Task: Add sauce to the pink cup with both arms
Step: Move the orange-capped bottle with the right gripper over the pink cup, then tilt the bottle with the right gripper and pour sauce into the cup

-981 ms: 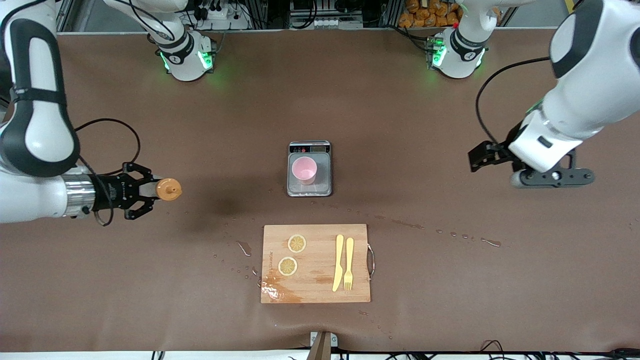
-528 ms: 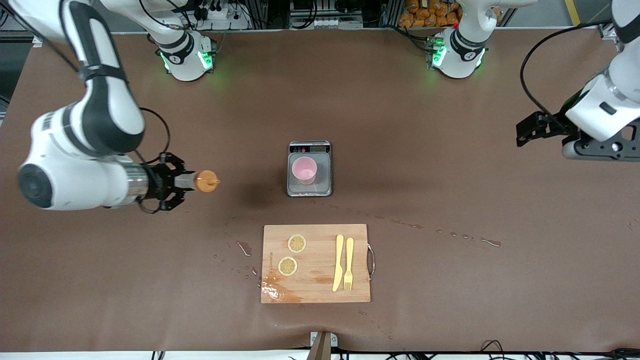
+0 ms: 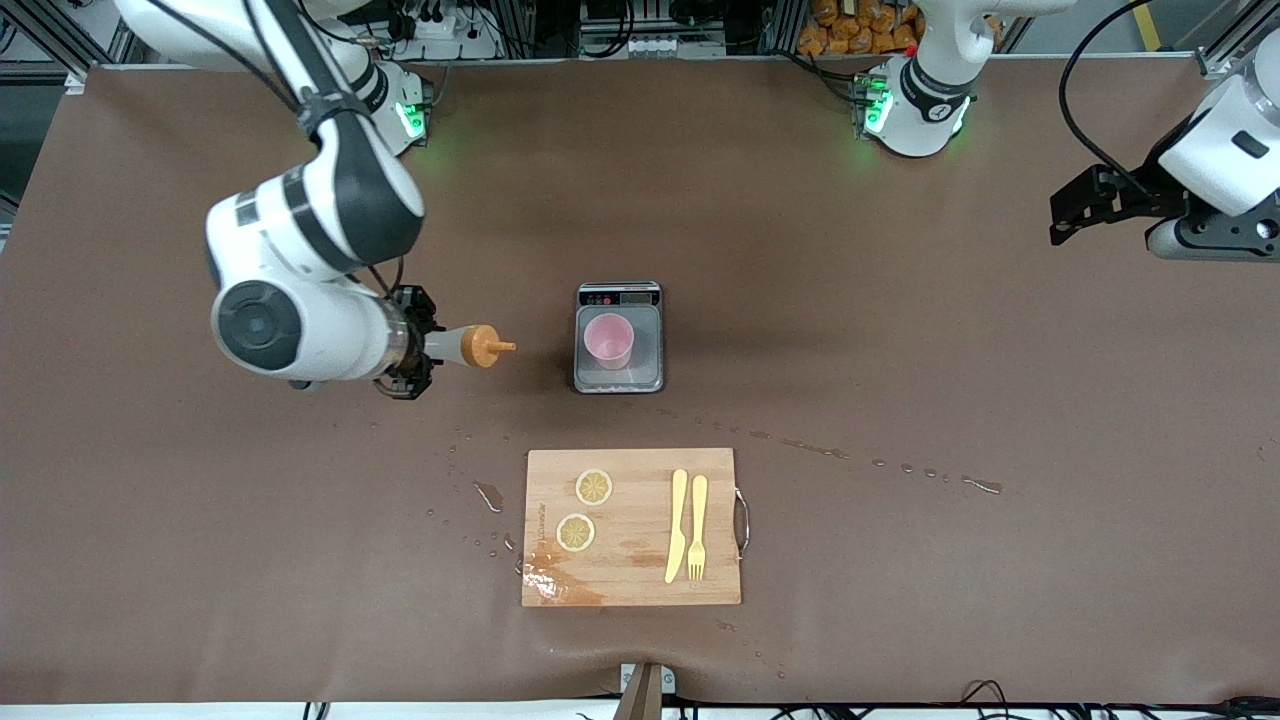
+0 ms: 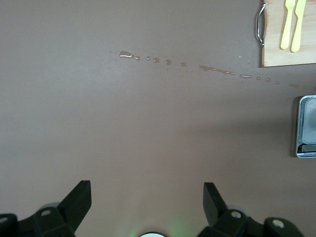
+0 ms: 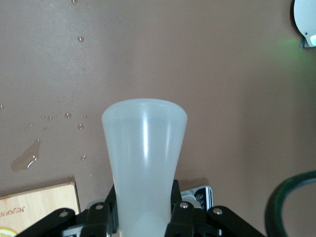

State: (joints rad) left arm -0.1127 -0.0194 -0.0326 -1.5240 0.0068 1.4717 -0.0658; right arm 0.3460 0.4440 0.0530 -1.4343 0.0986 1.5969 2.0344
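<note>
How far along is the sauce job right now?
Done: the right gripper is shut on the sauce bottle and holds it up, tipped sideways, nozzle toward the pink cup on the scale. In hand: getting it over the cup. Left: the squeeze. The left gripper waits open at its end of the table.

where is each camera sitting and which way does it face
Front view: high across the table, facing both arms; shows the right end effector holding the sauce bottle beside the pink cup on the scale.
Left wrist view: looks down past the open left end effector at bare table.
Right wrist view: looks along the gripped bottle.
Shared: cutting board, scale.
</note>
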